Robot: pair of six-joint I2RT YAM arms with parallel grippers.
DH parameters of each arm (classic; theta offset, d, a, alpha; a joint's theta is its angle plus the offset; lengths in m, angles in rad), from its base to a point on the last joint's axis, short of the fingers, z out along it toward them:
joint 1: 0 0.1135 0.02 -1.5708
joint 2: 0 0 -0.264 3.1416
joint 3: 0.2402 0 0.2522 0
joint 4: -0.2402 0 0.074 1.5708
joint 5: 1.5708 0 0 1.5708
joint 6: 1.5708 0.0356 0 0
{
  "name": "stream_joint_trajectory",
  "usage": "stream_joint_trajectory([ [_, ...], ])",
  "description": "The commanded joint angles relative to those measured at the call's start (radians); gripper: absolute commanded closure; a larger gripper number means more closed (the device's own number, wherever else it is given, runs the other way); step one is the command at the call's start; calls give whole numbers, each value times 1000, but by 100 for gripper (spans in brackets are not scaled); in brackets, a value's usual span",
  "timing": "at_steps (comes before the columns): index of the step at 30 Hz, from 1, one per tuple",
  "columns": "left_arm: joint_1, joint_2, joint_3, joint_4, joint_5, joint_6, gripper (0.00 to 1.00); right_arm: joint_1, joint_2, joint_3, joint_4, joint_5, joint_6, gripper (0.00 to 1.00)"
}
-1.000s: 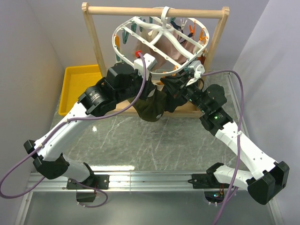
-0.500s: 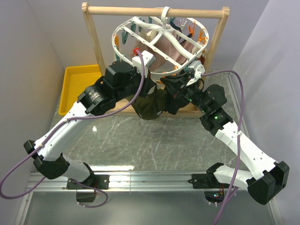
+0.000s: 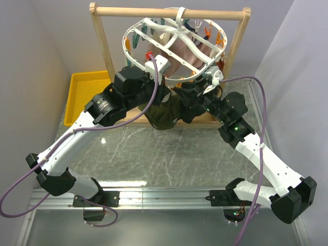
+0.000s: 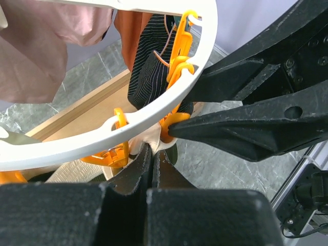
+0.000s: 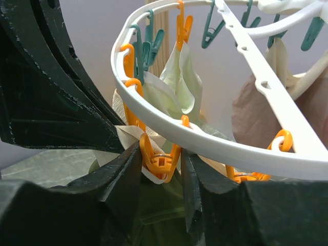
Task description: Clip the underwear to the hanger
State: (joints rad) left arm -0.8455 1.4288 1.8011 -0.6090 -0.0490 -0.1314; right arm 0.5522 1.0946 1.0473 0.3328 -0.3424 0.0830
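Fingers of the black left gripper (image 4: 152, 156) are clamping tight on the pale beige waistband of the dark olive-green fabric underwear (image 3: 165, 117), which is hanging just beneath the white plastic oval ring hanger (image 5: 220, 148). The black right gripper (image 5: 160, 151) is straddling a small orange plastic clip (image 5: 160, 165) on that ring; it is not squeezing, though whether it is opening, I cannot tell.

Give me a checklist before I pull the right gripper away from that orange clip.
1. Hold: left gripper shut on the underwear at its waistband: ok.
2. Position: right gripper jaws flank the orange clip: ok.
3. Bite: waistband inside the clip's mouth: cannot tell; pale fabric meets the clip, but the mouth is hidden.
4. Support: hanger hooked on the wooden rail: ok.
5. Retreat path: left gripper crowds the right one: not ok, probably back out slowly.
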Motion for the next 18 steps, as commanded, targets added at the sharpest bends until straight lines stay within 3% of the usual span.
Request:
stream_joint_trajectory([
  [1, 5, -51, 15, 75, 18, 15, 100, 5, 7, 40, -29, 2, 0, 57],
  [18, 6, -71, -63, 75, 41, 30, 100, 5, -30, 69, -70, 0, 9, 32],
])
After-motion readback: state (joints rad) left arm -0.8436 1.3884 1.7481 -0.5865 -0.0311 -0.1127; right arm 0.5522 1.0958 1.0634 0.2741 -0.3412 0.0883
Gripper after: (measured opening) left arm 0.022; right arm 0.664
